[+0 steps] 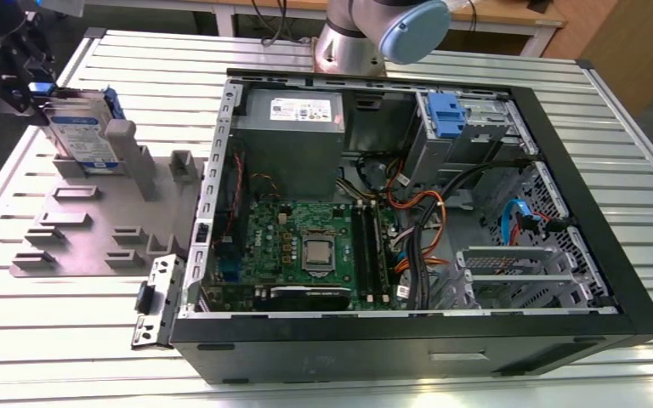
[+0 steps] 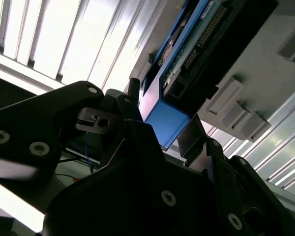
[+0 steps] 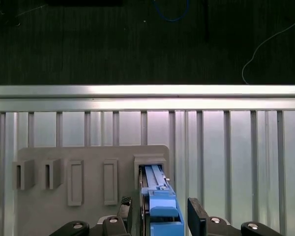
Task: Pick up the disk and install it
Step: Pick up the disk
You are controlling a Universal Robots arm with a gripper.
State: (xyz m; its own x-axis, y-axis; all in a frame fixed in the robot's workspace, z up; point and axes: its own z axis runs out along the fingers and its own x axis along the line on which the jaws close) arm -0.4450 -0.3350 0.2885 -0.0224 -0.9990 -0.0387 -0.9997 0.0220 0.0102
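One slatted metal table [image 1: 599,127] over dark floor [image 3: 137,44] carries a grey rack [image 1: 88,221], in which the disk [image 1: 86,136] stands, its foot hidden, the gripper [image 3: 163,209] astride it with jaws spread.

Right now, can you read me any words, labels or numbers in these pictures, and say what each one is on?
No text can be read clearly.
Blue-and-white label on the disk: print too small to read.
White sticker on the power supply: print too small to read.
Circuit board: markings too blurred to read.
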